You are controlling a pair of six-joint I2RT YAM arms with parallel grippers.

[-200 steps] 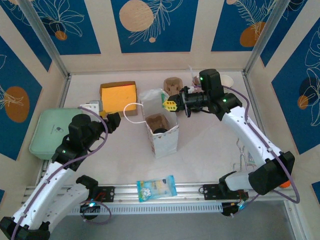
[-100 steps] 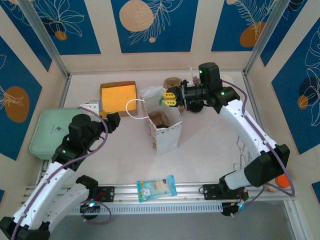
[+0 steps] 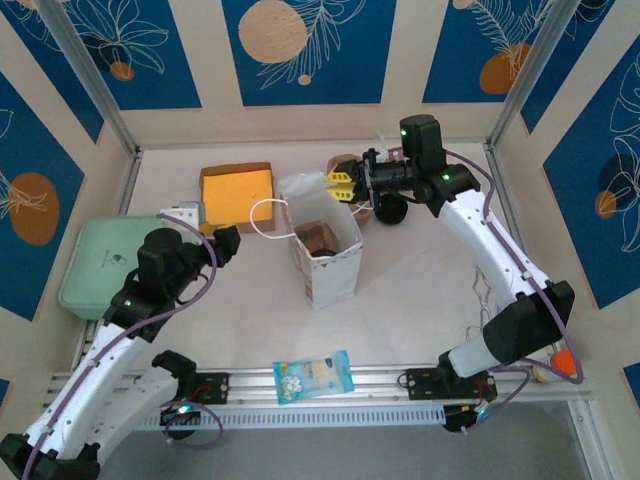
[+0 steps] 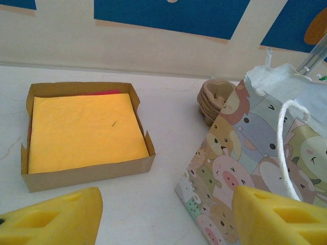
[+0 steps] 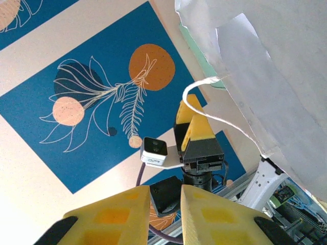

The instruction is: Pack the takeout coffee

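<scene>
A: Grippers?
B: L gripper point(image 4: 163, 224): jaws wide, nothing btwn them. It hangs over the left part of the table point(image 3: 420, 300), facing the bag point(image 3: 327, 255) and the box point(image 4: 84, 132) of yellow sheets.
A: And the R?
B: R gripper point(image 5: 165, 217): jaws narrow, just a slit, nothing in it. On my top cam it's up by the bag's far rim, fingers pointing left.
A: Where's the coffee?
B: I see a brown carrier point(image 3: 318, 237) down inside the bag, which stands upright and open mid-table. Can't make out the cup itself in there, too small and shadowed.
A: What else is on the table?
B: Box sits twd the far edge, left of the bag, not touching it. A stack point(image 4: 212, 99) of spare pulp trays is nr the far edge, just behind the bag. Green tray point(image 3: 85, 260) at the left edge. Snack pack point(image 3: 313, 375) lies on the rail at the near edge, btwn the arm bases.
</scene>
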